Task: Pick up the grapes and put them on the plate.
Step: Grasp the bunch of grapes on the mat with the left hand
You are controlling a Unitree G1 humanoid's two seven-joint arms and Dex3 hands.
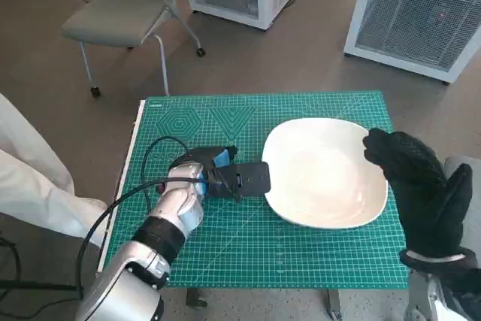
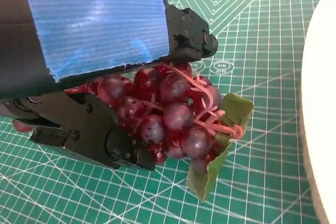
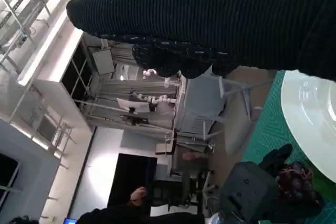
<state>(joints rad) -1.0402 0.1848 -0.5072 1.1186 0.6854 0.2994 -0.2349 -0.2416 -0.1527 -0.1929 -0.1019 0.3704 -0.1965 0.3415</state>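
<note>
Green gridded cutting mat [image 1: 316,253] covers the small table, with a grey chair [image 1: 124,13] on the floor at eleven o'clock. Left hand [image 1: 225,174] has its fingers open around the grapes [image 2: 168,114], their leaf poking out beyond the fingers, just off the plate [image 1: 323,174] at its nine o'clock, probably so a short carry sideways ends over the dish. Right hand [image 1: 417,186] hovers above the plate's three o'clock edge, holding nothing, fingers loosely apart.

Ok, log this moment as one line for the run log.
left hand: open around grapes over mat | right hand: above plate edge, empty | plate: empty | step: carry pending
</note>
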